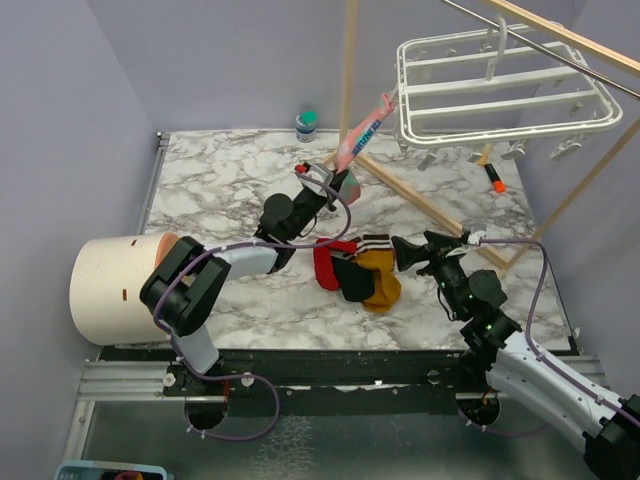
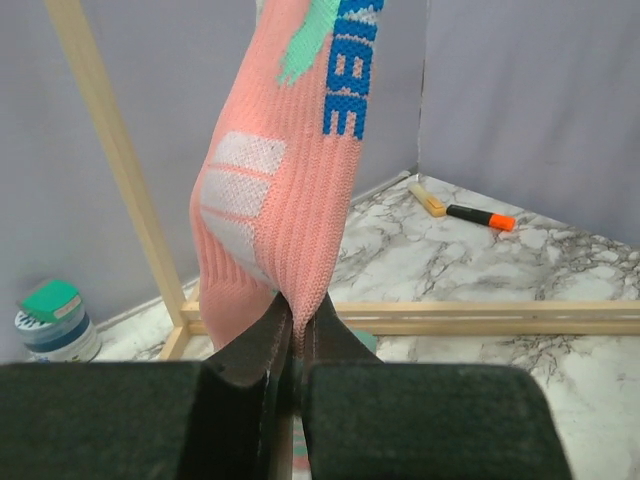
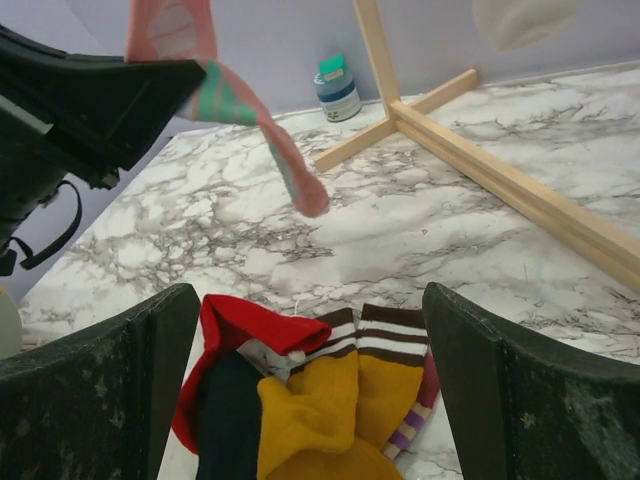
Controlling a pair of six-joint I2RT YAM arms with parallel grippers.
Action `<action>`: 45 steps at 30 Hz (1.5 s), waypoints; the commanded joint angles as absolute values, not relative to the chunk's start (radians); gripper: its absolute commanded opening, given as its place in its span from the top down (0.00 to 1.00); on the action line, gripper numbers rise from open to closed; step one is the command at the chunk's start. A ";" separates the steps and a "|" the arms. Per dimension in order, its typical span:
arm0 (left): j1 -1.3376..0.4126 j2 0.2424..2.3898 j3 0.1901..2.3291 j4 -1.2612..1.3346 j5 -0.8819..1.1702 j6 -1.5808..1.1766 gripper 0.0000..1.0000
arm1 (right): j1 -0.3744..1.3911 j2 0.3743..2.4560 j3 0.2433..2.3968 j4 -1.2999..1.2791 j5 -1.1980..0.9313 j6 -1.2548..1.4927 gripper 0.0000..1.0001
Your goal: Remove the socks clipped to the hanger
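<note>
socks (image 1: 360,272) lie piled on the marble tabletop (image 1: 220,190): red, black, mustard, striped. they sit just in front of our right hand (image 1: 413,250), its jaws wide w/ nothing between them. our left hand (image 2: 295,345) is pinched tight on the pink sock (image 2: 285,200) near its lower end. the sock stretches up to the left corner of the white hanger (image 1: 500,90). we can't make out the clip itself. hanger hangs by the wooden rack (image 1: 350,60), over the far right.

Ribbed knit pink sock (image 2: 290,200), smooth marble-look table (image 1: 220,190), pale matt wooden rack (image 3: 500,170), white plastic hanger (image 1: 520,127)
</note>
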State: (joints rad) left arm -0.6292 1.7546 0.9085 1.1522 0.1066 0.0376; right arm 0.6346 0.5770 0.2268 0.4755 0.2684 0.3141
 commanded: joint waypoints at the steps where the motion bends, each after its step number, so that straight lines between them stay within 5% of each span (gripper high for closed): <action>1: -0.624 1.633 0.786 1.147 0.069 0.007 1.00 | 0.633 0.590 0.222 0.463 0.227 0.344 0.00; 22: -0.754 1.261 0.504 1.004 0.180 -0.120 1.00 | 0.633 0.708 0.284 0.562 0.160 0.242 0.00; 45: -0.958 1.533 0.642 0.980 0.078 -0.131 1.00 | 0.632 0.866 0.572 1.020 0.345 0.147 0.06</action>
